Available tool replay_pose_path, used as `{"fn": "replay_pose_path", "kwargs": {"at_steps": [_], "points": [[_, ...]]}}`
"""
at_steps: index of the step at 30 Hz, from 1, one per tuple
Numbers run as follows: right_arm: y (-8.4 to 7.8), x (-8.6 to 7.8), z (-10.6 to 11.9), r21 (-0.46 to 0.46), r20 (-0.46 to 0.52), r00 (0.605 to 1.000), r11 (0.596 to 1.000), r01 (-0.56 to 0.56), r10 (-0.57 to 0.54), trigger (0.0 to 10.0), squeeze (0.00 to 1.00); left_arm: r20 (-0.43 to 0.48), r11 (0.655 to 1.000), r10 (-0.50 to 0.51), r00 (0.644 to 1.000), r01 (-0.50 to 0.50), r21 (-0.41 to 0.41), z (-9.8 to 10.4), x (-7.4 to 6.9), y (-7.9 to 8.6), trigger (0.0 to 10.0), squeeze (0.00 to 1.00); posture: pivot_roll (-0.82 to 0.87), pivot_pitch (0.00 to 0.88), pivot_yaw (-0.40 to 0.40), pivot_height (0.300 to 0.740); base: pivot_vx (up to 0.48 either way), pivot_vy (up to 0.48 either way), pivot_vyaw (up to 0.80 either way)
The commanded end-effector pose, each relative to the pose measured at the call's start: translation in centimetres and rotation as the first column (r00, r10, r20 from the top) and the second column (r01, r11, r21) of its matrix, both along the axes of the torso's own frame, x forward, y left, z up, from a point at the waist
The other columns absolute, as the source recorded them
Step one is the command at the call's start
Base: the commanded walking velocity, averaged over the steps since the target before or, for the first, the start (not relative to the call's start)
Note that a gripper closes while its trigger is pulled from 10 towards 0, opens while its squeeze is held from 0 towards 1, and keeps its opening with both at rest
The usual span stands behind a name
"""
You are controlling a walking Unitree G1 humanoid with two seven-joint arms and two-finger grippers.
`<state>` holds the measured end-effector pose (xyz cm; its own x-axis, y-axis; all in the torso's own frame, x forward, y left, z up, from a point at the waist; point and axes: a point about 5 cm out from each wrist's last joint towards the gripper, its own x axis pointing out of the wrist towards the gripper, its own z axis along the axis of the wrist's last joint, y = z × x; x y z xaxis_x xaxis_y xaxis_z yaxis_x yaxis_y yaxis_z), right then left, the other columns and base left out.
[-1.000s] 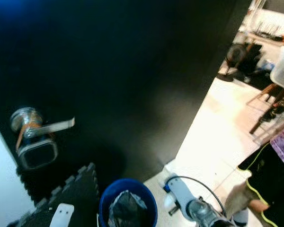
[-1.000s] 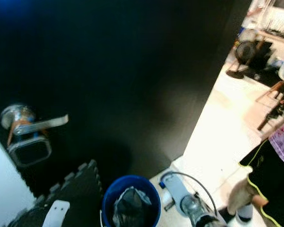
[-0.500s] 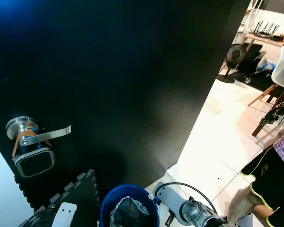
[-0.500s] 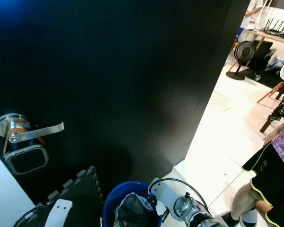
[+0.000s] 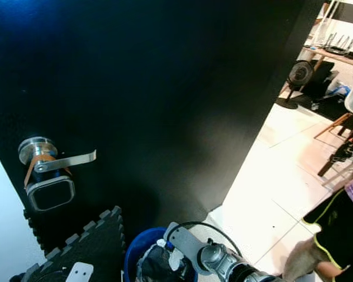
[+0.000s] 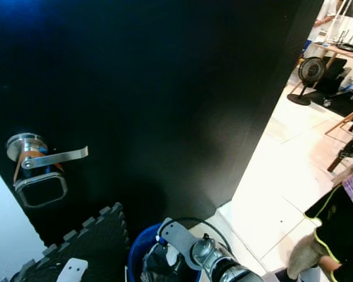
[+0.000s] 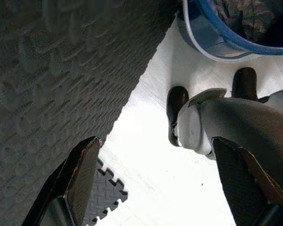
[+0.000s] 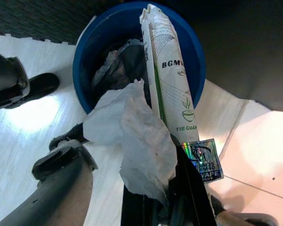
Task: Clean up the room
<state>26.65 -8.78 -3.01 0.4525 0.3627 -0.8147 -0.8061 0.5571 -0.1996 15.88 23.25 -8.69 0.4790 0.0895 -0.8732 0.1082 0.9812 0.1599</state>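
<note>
While poised above the blue bin [image 8: 188, 52], right gripper [image 8: 167, 188] clamps tissue [image 8: 132, 136] and carton [image 8: 167, 80]: light, crushable, best gripped low; left gripper [image 7: 155, 183] spread wide, idle.

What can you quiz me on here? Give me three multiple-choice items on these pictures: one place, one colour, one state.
1. Where is the bin?
A. on a chair
B. on the floor by the foam mat and black door
C. on a table

2. What colour is the bin?
A. red
B. white
C. blue

3. What is the right gripper doing?
A. holding a box and tissue over the bin
B. hanging open, holding nothing
C. pulling the door handle

Answers:
1 B: floor tiles, mat and door surround it.
2 C: its rim is blue.
3 A: box and tissue sit between its fingers, above the bin.
</note>
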Motion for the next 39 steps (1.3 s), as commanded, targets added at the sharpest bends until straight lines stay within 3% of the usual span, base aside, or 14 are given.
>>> {"fn": "replay_pose_path", "kwargs": {"at_steps": [1,2,3,5,6,17,29,30,31,34,35,36,37,39], "points": [[0.2,0.2,0.1,-0.012,0.011,1.000,1.000,0.019,-0.019,10.0,0.01,-0.010,1.000,-0.019,1.000,0.019,0.008,-0.2,-0.5,-0.1,10.0,0.00,0.24,0.075,-0.161,0.740,0.000,0.000,0.00],[0.2,0.2,0.1,-0.012,0.011,1.000,1.000,0.019,-0.019,10.0,0.01,-0.010,1.000,-0.019,1.000,0.019,0.008,-0.2,-0.5,-0.1,10.0,0.00,0.24,0.075,-0.161,0.740,0.000,0.000,0.00],[0.4,0.4,0.3,0.000,0.020,0.999,0.999,0.036,-0.036,10.0,0.55,-0.010,1.000,-0.021,1.000,0.021,0.010,-0.2,-0.6,-0.1,10.0,0.00,0.25,0.083,-0.162,0.740,0.000,0.000,0.00],[0.4,0.4,0.3,0.000,0.020,0.999,0.999,0.036,-0.036,10.0,0.55,-0.010,1.000,-0.021,1.000,0.021,0.010,-0.2,-0.6,-0.1,10.0,0.00,0.25,0.083,-0.162,0.740,0.000,0.000,0.00],[0.6,0.6,0.5,0.008,0.029,0.998,0.999,0.047,-0.047,10.0,0.99,-0.010,1.000,-0.022,1.000,0.022,0.012,-0.3,-0.7,-0.1,10.0,0.00,0.25,0.089,-0.163,0.740,0.000,0.000,0.00],[1.7,1.8,1.6,0.055,0.109,0.986,0.992,0.117,-0.123,10.0,1.00,-0.009,1.000,-0.022,1.000,0.023,0.021,-0.3,-0.8,0.1,10.0,0.00,0.26,0.098,-0.164,0.740,0.000,0.000,0.00],[-1.9,1.5,0.7,-0.021,0.115,0.972,0.978,0.210,-0.206,10.0,1.00,-0.001,0.999,-0.027,1.000,0.027,0.020,-0.1,-0.2,0.1,10.0,0.00,0.24,0.076,-0.149,0.740,0.000,0.000,0.00],[-2.6,1.4,0.6,-0.023,0.115,0.965,0.971,0.240,-0.236,10.0,0.86,0.001,0.999,-0.027,1.000,0.027,0.020,0.0,-0.1,0.1,10.0,0.00,0.23,0.066,-0.143,0.740,0.000,0.000,0.00],[-3.8,1.2,0.3,-0.031,0.112,0.951,0.955,0.295,-0.290,10.0,0.32,0.004,1.000,-0.025,1.000,0.025,0.018,0.0,0.0,0.1,10.0,0.00,0.22,0.060,-0.137,0.740,0.000,0.000,0.00],[-4.2,1.0,0.1,-0.035,0.111,0.945,0.949,0.314,-0.309,10.0,0.32,0.005,1.000,-0.024,1.000,0.024,0.016,0.0,0.0,0.0,10.0,0.00,0.22,0.060,-0.137,0.740,0.000,0.000,0.00],[-4.9,0.6,-0.2,-0.045,0.102,0.937,0.940,0.339,-0.333,10.0,0.00,0.005,1.000,-0.023,1.000,0.023,0.015,0.1,0.1,0.0,10.0,0.00,0.21,0.051,-0.132,0.740,0.000,0.000,0.00],[-4.9,0.6,-0.2,-0.045,0.102,0.937,0.940,0.339,-0.333,10.0,0.00,0.005,1.000,-0.023,1.000,0.023,0.015,0.1,0.1,0.0,10.0,0.00,0.21,0.051,-0.132,0.740,0.000,0.000,0.00],[-6.0,-0.2,-0.9,-0.066,0.079,0.924,0.923,0.378,-0.373,10.0,0.00,0.006,1.000,-0.020,1.000,0.020,0.012,0.1,0.2,0.0,10.0,0.00,0.20,0.045,-0.129,0.740,0.000,0.000,0.00],[-9.6,-4.5,-3.6,-0.159,-0.031,0.863,0.855,0.494,-0.505,10.0,0.00,0.008,1.000,0.002,1.000,-0.002,0.006,0.2,0.4,0.0,10.0,0.00,0.19,0.030,-0.123,0.740,0.000,0.000,0.00]]}}
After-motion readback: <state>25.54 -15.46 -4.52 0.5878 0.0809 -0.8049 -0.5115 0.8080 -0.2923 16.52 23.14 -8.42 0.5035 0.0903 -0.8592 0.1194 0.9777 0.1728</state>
